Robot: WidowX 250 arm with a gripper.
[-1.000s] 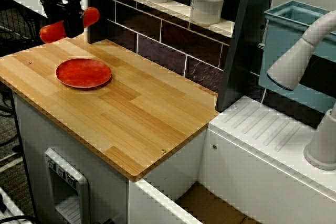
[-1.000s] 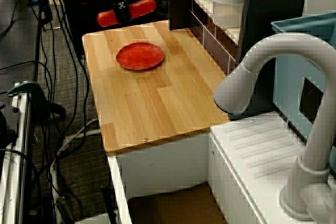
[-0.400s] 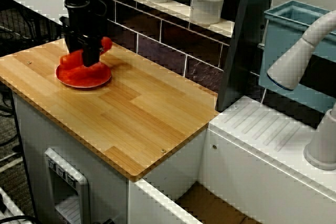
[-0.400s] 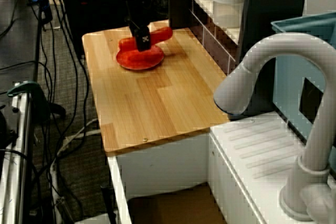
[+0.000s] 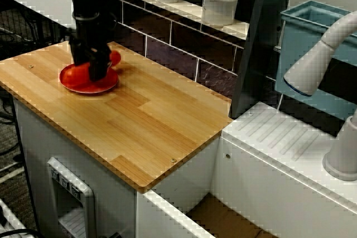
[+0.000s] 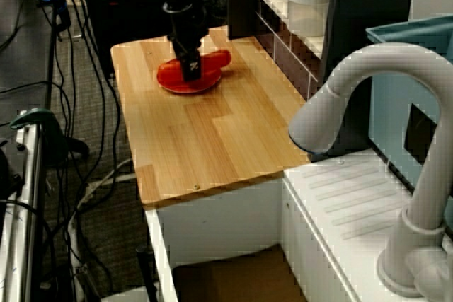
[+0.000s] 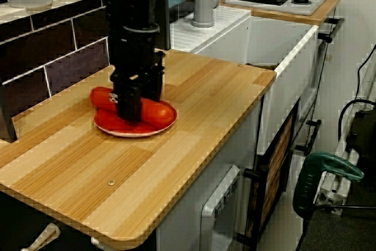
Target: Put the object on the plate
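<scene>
On the pale wooden countertop (image 7: 194, 121), toward its far end by the dark tiled backsplash (image 5: 184, 45), you have the small flat round red plate (image 7: 120, 127) with the glossy red-orange sausage-shaped object (image 7: 157, 111) lying across it, one rounded end reaching past the rim toward the wall. Your black gripper (image 7: 136, 99) stands upright right over the object's middle, its fingers (image 7: 129, 103) down on either side of it; you cannot tell from these views whether they clamp it or have let go. Along the shelf above the tiles stand white lidded jars (image 5: 221, 2), and none shows a label you can read. A grey curved faucet (image 6: 368, 125) rises at the white ribbed drainboard (image 6: 354, 203), a teal bin (image 5: 315, 54) sits behind it, and no brand or writing is legible anywhere.
</scene>
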